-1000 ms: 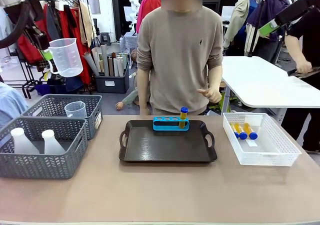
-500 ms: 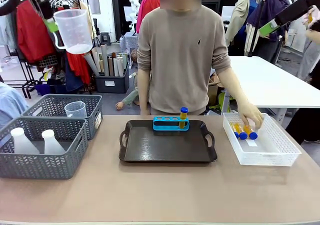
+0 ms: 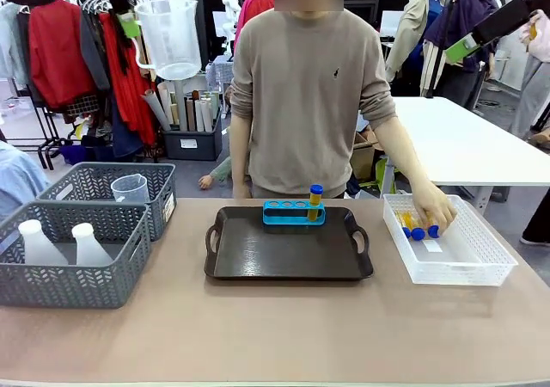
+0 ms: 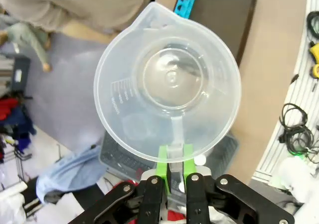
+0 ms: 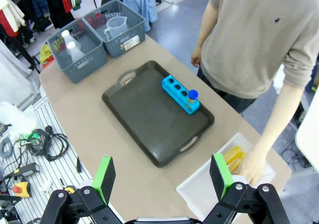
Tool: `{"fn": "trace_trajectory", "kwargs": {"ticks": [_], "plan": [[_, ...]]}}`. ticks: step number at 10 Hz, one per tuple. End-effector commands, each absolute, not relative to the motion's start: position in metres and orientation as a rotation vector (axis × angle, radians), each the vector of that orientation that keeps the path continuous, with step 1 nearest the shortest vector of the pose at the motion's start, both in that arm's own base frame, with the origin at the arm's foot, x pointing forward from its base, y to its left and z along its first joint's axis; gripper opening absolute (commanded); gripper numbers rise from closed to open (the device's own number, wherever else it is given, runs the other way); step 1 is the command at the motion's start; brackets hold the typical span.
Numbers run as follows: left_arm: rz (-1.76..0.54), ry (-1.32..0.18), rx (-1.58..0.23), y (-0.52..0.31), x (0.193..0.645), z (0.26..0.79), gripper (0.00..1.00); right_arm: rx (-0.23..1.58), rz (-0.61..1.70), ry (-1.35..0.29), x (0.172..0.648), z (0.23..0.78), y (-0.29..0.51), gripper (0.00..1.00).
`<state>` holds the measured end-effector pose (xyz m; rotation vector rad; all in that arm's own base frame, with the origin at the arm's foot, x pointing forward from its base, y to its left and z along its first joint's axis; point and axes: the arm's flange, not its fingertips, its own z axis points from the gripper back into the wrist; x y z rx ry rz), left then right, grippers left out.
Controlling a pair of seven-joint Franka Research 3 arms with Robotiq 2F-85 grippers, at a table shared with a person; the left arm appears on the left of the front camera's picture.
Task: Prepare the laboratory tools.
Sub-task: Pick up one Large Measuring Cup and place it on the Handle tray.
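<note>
A tan table (image 3: 275, 335) holds a black tray (image 3: 288, 254) and grey baskets (image 3: 73, 271); coats (image 3: 56, 47) hang behind. The left gripper (image 4: 172, 155) pinches a beaker (image 4: 167, 79) by its handle, high up; the right gripper (image 5: 162, 175) stands spread.

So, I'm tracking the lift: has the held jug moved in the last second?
Yes. The jug has risen and shifted right, judged against the grey baskets.
</note>
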<state>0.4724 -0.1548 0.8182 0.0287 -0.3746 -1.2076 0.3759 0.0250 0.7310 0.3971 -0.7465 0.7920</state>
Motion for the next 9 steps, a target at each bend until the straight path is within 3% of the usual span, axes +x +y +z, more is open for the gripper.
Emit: {"fn": "trace_trajectory", "kwargs": {"ticks": [1, 9], "plan": [[-1.303, -0.348, 0.051, -0.171, 0.489, 0.832, 0.00, 0.400, 0.799, -0.746, 0.375, 0.732, 0.025, 1.00], [-1.341, -0.351, 0.021, -0.196, 0.492, 0.808, 0.00, 0.400, 0.799, -0.746, 0.375, 0.732, 0.025, 1.00]]}}
